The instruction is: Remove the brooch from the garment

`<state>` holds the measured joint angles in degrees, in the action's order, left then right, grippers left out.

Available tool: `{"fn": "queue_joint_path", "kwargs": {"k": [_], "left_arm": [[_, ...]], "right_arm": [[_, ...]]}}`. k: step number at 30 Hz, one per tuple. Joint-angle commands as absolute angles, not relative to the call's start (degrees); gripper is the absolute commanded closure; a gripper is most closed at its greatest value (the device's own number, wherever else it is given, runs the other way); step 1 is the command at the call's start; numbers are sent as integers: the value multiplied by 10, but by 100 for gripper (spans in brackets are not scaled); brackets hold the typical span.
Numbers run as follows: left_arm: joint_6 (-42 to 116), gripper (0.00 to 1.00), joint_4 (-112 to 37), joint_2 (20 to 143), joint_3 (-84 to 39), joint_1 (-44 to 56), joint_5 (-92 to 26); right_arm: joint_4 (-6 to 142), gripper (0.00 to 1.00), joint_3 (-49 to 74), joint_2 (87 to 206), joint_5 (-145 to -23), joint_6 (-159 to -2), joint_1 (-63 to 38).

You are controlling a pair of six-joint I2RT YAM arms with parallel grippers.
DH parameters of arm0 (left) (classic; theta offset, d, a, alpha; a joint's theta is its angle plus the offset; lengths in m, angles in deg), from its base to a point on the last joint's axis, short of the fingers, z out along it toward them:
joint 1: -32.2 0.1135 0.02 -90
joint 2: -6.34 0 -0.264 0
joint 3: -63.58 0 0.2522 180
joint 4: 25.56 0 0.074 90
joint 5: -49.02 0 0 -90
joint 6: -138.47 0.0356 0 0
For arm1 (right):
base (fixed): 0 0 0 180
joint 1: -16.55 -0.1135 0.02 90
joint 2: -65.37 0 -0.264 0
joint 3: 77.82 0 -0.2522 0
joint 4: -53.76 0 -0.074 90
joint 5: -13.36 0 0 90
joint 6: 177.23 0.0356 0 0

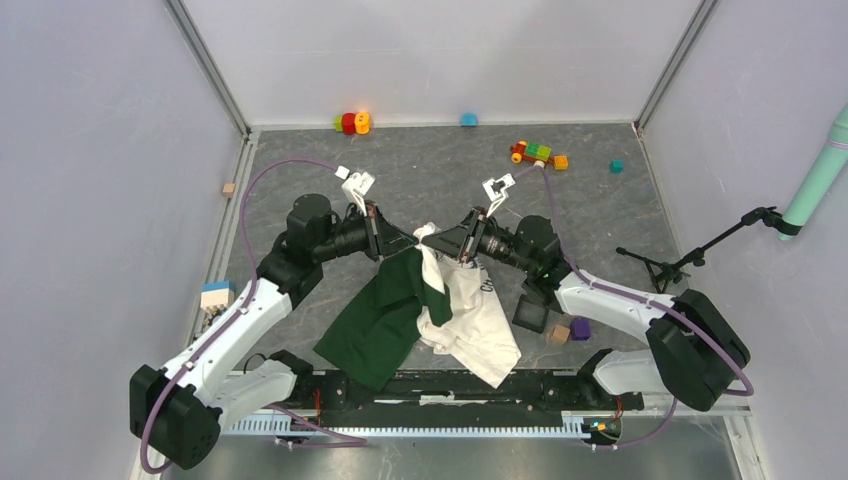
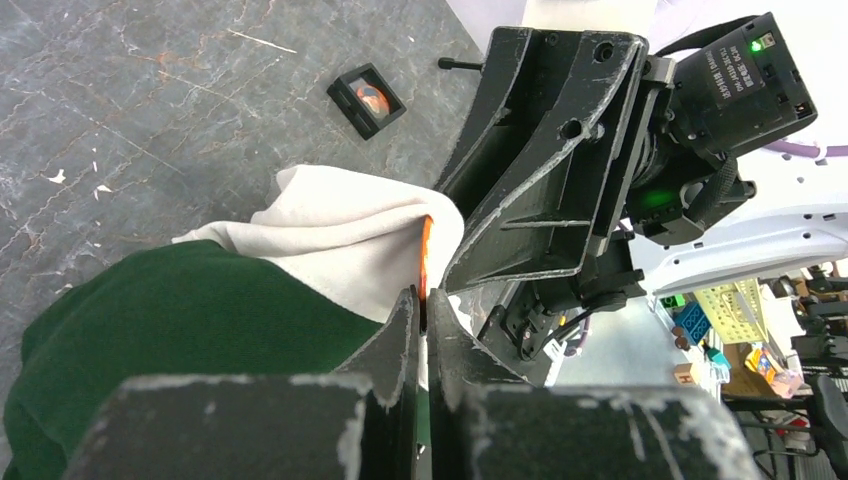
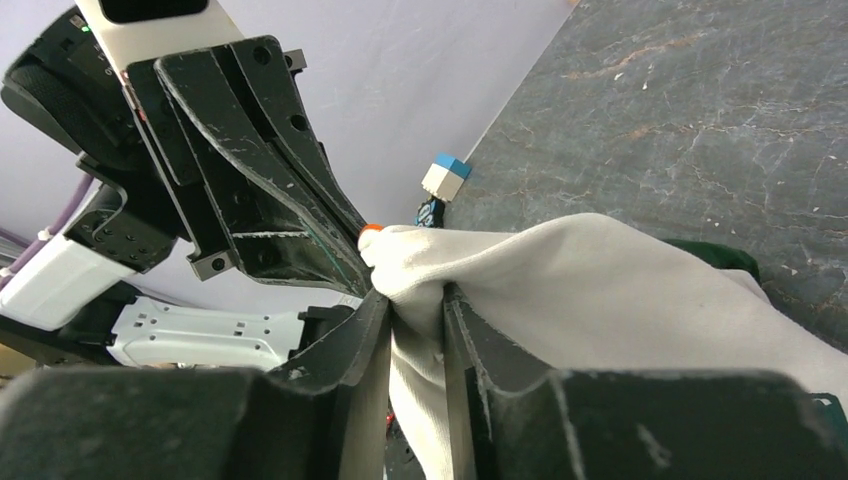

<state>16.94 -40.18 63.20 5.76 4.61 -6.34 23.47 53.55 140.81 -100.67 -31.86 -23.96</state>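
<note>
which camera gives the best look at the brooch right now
Left wrist: the brooch shows edge-on as a thin orange sliver against the cream part of the garment. Right wrist catches only an orange speck of it at the fabric fold. In top external it cannot be made out.

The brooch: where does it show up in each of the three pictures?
Top external: too small to make out.
Left wrist: the brooch, an orange sliver at centre, edging the cream cloth.
Right wrist: an orange speck left of centre.
Shared landmark: the cream fold of the garment.
</note>
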Motion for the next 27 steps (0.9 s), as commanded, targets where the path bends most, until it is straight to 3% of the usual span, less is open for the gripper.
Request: {"fn": "queue_joint_path", "kwargs": {"k": [1, 5, 8, 17, 20, 24, 27], "left_arm": [[181, 98, -363, 634, 15, 29, -5], [180, 98, -370, 638, 16, 29, -17], [180, 98, -373, 637, 16, 29, -24], [196, 98, -406, 631, 13, 30, -47], [205, 98, -424, 629, 9, 30, -72], [216, 98, -443, 631, 3, 29, -92], [240, 98, -487, 635, -6, 29, -132]], "right_arm": [[245, 70, 532, 1404, -1050, -340, -255], [230, 63, 536, 1392, -1065, -344, -255], [216, 49, 549, 1378, -1058, -343, -253], [220, 54, 584, 1327, -1011, -360, -244], [248, 63, 577, 1324, -1011, -376, -244], [260, 88, 576, 1320, -1003, -382, -244], [266, 97, 569, 1319, -1002, -384, -244]]}}
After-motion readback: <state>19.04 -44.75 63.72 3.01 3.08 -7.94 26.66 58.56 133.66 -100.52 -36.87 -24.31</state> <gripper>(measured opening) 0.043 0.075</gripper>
